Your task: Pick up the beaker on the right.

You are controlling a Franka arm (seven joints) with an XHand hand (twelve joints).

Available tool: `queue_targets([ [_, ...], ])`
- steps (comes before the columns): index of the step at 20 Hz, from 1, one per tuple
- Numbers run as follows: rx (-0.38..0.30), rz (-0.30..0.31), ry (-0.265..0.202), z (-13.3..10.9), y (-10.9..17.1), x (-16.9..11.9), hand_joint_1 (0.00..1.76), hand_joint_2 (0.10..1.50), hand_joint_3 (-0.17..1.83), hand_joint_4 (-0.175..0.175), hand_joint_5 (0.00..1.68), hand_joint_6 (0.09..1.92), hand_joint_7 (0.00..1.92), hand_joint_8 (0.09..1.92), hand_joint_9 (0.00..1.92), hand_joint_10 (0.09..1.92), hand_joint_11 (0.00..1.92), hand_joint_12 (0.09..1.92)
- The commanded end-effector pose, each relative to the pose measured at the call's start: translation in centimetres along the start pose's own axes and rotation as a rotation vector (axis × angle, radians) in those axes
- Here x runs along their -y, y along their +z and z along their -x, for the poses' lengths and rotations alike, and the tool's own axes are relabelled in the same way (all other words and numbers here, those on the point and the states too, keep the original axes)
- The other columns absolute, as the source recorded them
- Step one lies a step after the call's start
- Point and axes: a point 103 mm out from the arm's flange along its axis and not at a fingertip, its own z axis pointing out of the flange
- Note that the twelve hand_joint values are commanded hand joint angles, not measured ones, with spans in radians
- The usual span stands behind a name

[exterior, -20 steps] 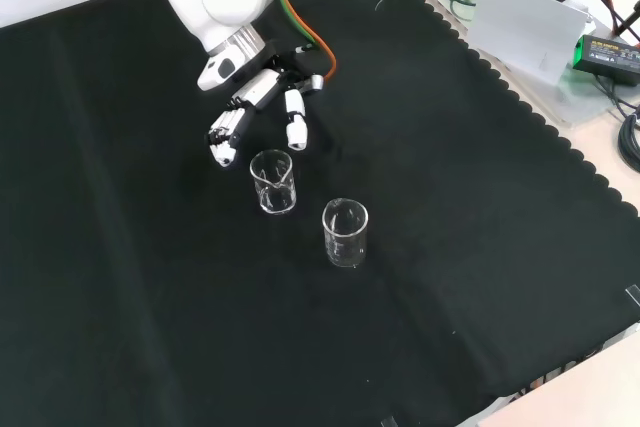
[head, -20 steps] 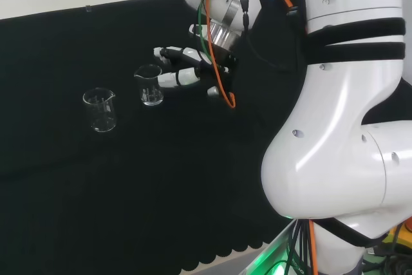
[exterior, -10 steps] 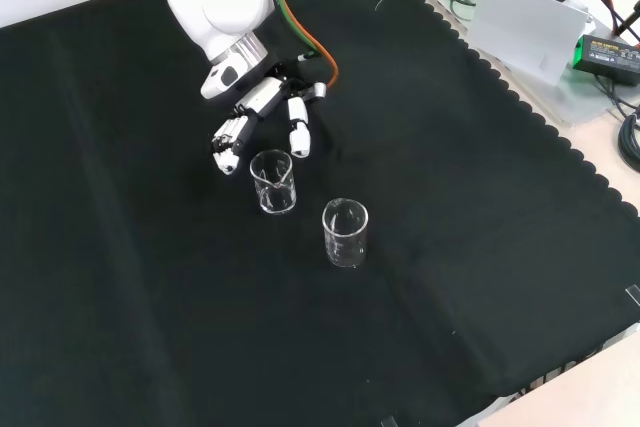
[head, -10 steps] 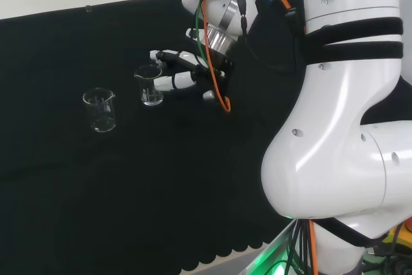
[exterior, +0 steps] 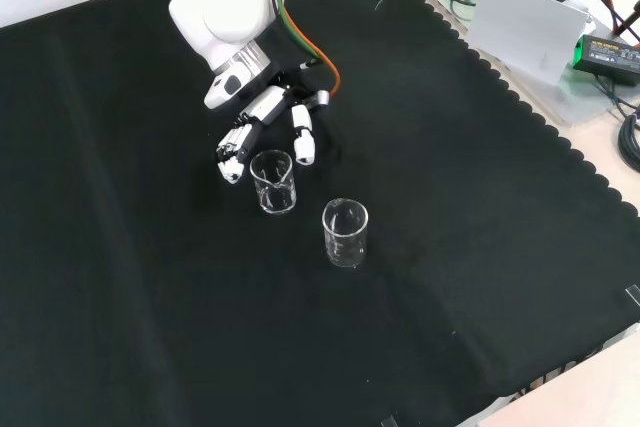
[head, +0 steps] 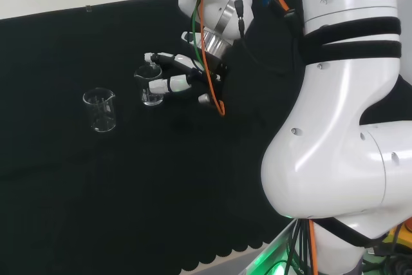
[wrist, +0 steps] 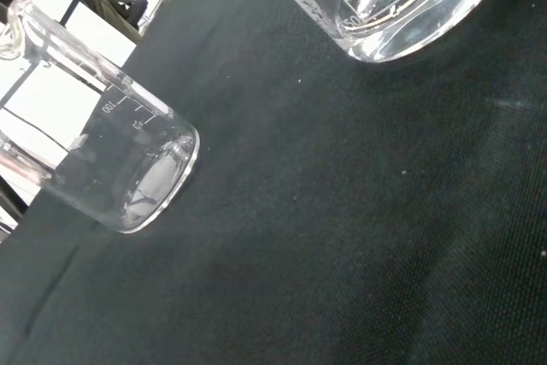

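Hand point(exterior: 262, 119) low over the black-cloth bench point(exterior: 480, 247), fingers point(exterior: 232, 143) straight and spread either side of the near small clear glass beaker point(exterior: 273, 181), not curled round it. Beaker upright on the cloth. Second clear glass beaker point(exterior: 345, 232) stands apart, lower right in front view.

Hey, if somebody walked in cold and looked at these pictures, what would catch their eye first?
The big white arm filling the head view's right. Next, its black and white hand, fingers straight, reaching either side of the nearer glass beaker on the black cloth in the front view. A second beaker stands apart below it.
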Motion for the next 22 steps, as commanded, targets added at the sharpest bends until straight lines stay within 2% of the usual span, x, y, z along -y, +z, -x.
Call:
queue_targets([
  [1,-0.015,0.010,-0.004,0.1,0.1,0.0,0.71,0.87,-0.17,-0.076,0.18,0.09,0.11,0.60,0.17,0.67,0.00,1.04],
  [22,-0.063,0.036,-0.014,0.4,0.5,0.2,0.72,0.88,-0.17,-0.076,0.18,0.09,0.12,0.61,0.18,0.67,0.00,1.06],
])
